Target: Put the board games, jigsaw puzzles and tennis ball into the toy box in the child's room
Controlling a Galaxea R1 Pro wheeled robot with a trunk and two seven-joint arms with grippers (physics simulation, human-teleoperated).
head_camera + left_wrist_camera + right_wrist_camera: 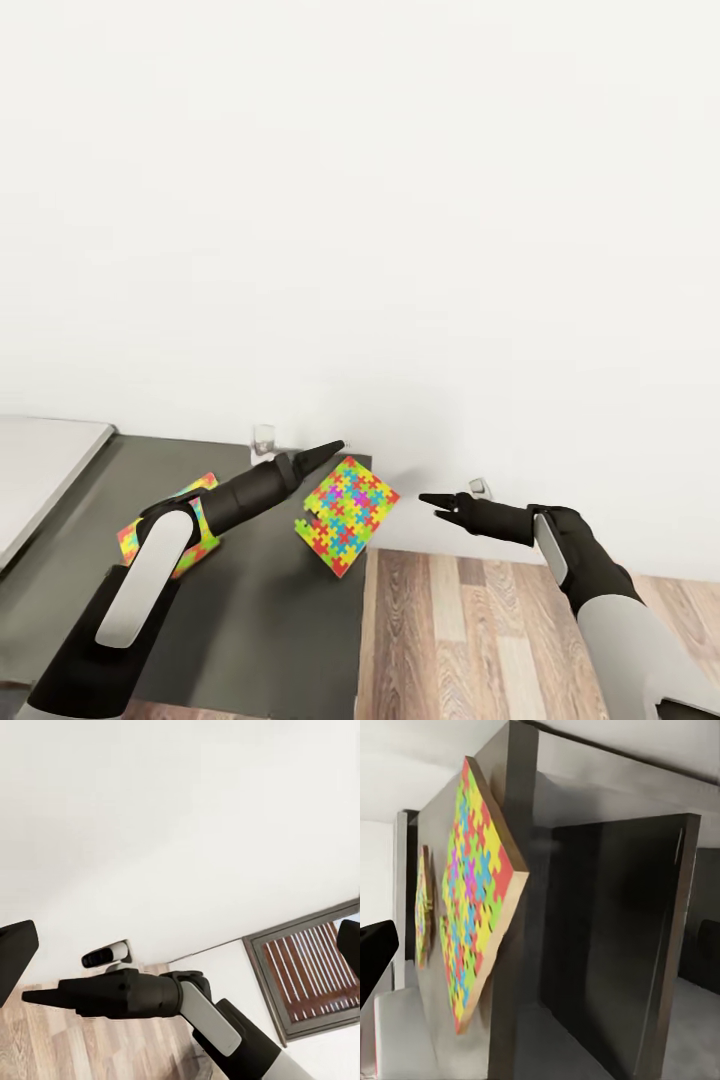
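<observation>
Presently, in the head view, my left tool reaches over the dark grey part of the worktop, its fingers drawn to a point just beyond the far upper edge of one jigsaw puzzle; whether they touch that box I cannot tell, nor can I tell whether this tool is clenched or released. That puzzle sits at the right edge of the worktop, tilted, partly overhanging the wood-plank floor. The second jigsaw puzzle lies further left on the same dark surface, partly hidden behind my left arm. A pale grey-white section of worktop adjoins at far left. My right tool hangs over the floor, right of the worktop, fingers slightly parted and grasping nothing, pointed toward the nearer puzzle and only a short gap from it. The right wrist view shows that puzzle edge-on against the dark cabinet side, the other puzzle beyond it. The left wrist view shows my right arm before a white wall.
</observation>
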